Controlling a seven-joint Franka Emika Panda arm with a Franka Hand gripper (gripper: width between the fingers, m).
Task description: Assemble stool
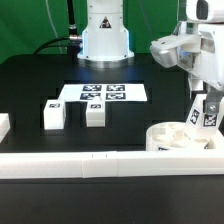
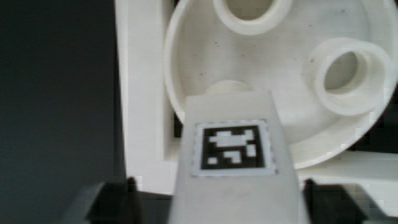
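In the upper right of the exterior view the arm reaches down, gripper point(image 1: 202, 98) closing on a slanting leg point(image 1: 207, 113) just above the seat point(image 1: 172, 141) at lower right; two more legs point(image 1: 54, 114) point(image 1: 95, 112) stand mid-left

Probably a robot lab: marker board point(image 1: 105, 92), green backdrop point(image 1: 30, 20).

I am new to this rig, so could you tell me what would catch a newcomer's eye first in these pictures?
The gripper is closing on a tagged white leg just over the round seat with its holes, at the exterior view's right. A second leg and a third leg sit loose on the black table, nearer the camera than the marker board.
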